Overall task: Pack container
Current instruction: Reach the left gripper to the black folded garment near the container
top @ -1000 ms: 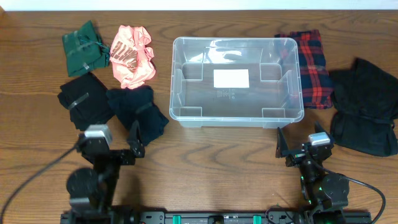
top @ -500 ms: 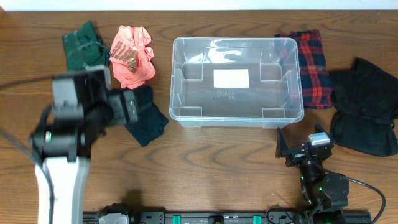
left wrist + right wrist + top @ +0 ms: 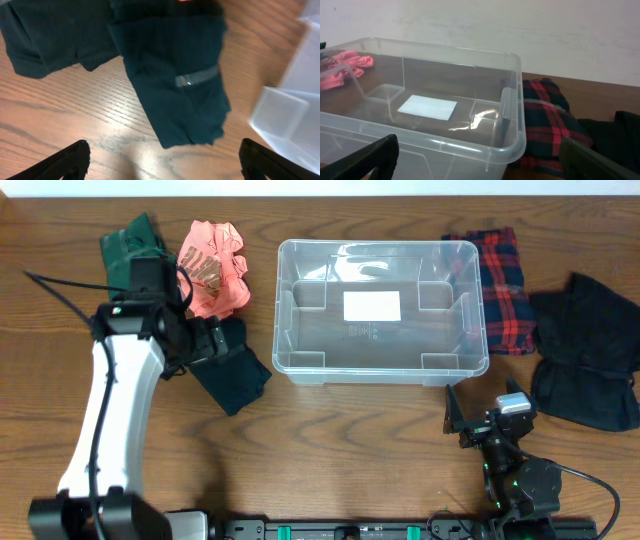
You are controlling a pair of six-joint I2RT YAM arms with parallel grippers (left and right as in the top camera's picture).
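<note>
My left gripper [image 3: 165, 161] has its fingers spread wide, nothing between them. In the wrist view the two tips sit at the bottom corners of the frame, and a dark teal garment [image 3: 175, 85] with a grey band across it lies just above them in mid-frame. A black garment [image 3: 50, 35] fills the upper left, touching the teal one. One corner of the clear container [image 3: 285, 115] shows at the right edge.

From overhead, the left gripper [image 3: 205, 345] hangs over the teal garment's upper end, left of centre. A coral garment [image 3: 215, 270] and a dark green garment [image 3: 130, 255] lie above it toward the upper left.

The container [image 3: 380, 243] stands upright in the upper middle of the wooden table [image 3: 350, 450], holding no clothes, a white label [image 3: 371, 306] on its base.

My right gripper [image 3: 483, 408] is parked low, right of centre, just below the container's lower right corner, and is also open and holding nothing. Its wrist view looks at the container's near wall [image 3: 470, 145], with a red plaid garment [image 3: 545, 120] against its right side and a large black garment [image 3: 625, 130] at the far right.
</note>
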